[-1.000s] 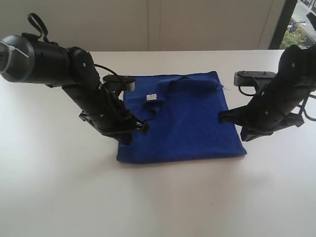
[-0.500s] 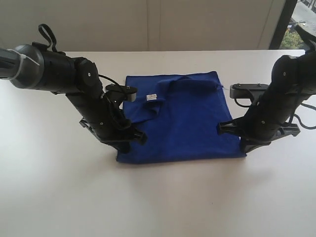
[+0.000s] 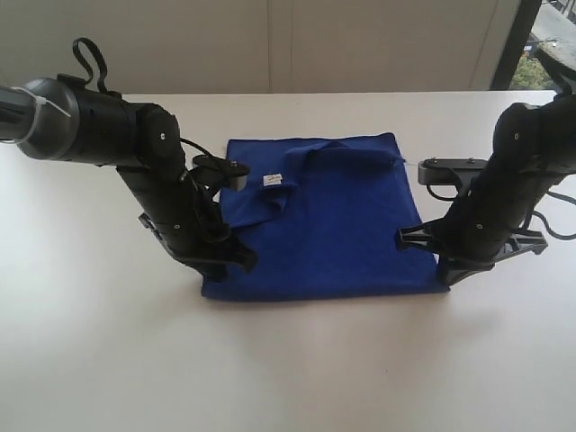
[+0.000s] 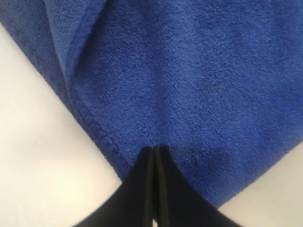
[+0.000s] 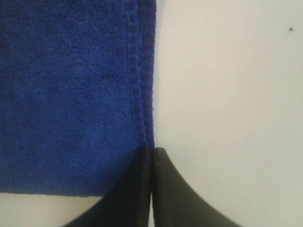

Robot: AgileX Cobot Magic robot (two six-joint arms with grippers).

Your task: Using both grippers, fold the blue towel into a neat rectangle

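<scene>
The blue towel (image 3: 337,220) lies flat on the white table (image 3: 297,360), with a small white tag (image 3: 273,180) and a turned-over flap near its far edge. My left gripper (image 3: 232,263) is shut, and its tips (image 4: 155,149) rest on the towel (image 4: 189,85) just inside the near left corner. My right gripper (image 3: 438,261) is also shut; its tips (image 5: 152,150) sit right at the stitched hem (image 5: 137,75) of the right edge, close to the near right corner. No cloth shows between either pair of fingers.
Bare white table (image 5: 227,94) surrounds the towel on all sides. A pale wall runs behind the far table edge (image 3: 297,92). A window strip (image 3: 544,45) shows at the far right.
Both arms came down and toward the towel's near corners. The near left corner of the towel shifted a little to the left with the left gripper.
</scene>
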